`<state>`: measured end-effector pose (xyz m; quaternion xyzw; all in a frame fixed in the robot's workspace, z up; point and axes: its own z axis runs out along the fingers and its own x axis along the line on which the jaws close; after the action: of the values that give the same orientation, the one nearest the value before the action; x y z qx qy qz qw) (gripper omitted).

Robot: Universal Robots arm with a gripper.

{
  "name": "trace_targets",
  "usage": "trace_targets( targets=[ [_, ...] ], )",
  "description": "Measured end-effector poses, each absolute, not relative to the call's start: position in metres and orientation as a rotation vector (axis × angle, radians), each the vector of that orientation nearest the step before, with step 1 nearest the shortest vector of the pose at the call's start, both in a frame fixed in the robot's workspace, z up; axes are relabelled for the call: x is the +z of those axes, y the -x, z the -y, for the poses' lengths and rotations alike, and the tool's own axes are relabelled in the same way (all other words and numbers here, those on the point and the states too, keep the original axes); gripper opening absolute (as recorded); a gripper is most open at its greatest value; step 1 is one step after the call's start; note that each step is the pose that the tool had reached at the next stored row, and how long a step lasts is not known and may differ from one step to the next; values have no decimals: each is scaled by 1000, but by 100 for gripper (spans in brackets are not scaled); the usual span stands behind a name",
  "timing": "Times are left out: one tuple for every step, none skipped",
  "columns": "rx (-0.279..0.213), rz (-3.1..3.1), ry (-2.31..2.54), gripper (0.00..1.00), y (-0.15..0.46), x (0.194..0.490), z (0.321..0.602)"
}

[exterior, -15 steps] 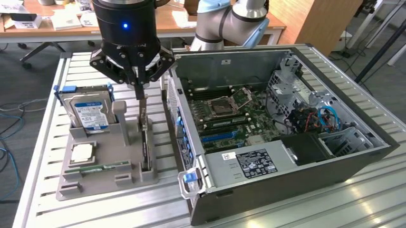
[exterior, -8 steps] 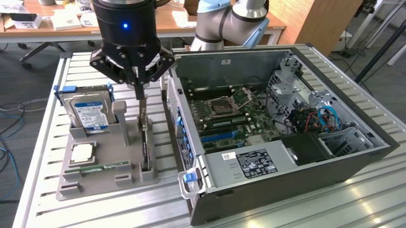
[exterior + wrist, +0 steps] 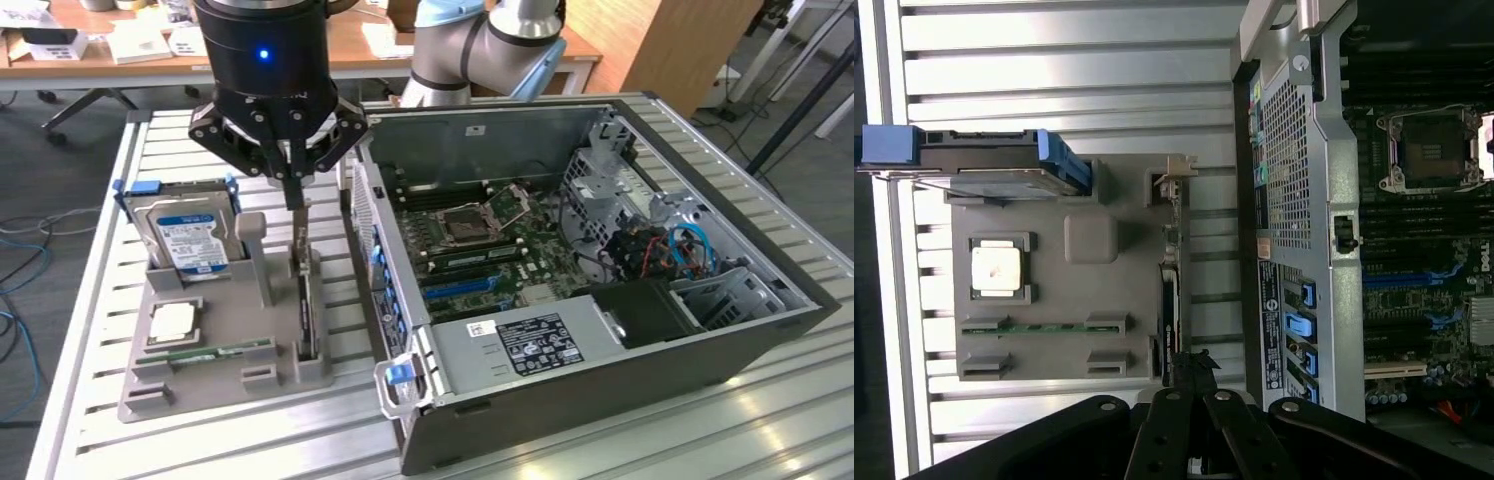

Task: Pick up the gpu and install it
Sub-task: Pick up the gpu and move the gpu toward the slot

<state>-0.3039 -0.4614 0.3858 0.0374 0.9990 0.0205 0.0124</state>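
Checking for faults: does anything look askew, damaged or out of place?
Nothing stands out. The graphics card stands upright in its slot of the grey holder, the gripper shut on its top edge; the hard drive sits straight.

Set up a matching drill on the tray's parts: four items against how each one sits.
1 gpu
2 hard drive
3 processor chip
4 memory stick

A lying flat in a square recess
B on edge in a slot, gripper shut on its top
C standing up, blue-white label showing
D lying in a long narrow groove

Pairs: 1-B, 2-C, 3-A, 4-D
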Motion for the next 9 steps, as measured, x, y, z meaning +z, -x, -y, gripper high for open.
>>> trace_targets(
  targets=[
    [64, -3114, -117, 11, 304, 386, 461],
    [64, -3114, -117, 16, 304, 386, 461],
    [64, -3114, -117, 23, 304, 386, 461],
    [64, -3114, -117, 23, 304, 386, 461],
    [64, -3114, -117, 29, 304, 386, 461],
    [64, -3114, -117, 29, 304, 386, 461],
    [64, -3114, -117, 35, 304, 386, 461],
    [64, -3114, -117, 41, 304, 386, 461],
    [64, -3114, -117, 41, 304, 386, 461]
  ],
)
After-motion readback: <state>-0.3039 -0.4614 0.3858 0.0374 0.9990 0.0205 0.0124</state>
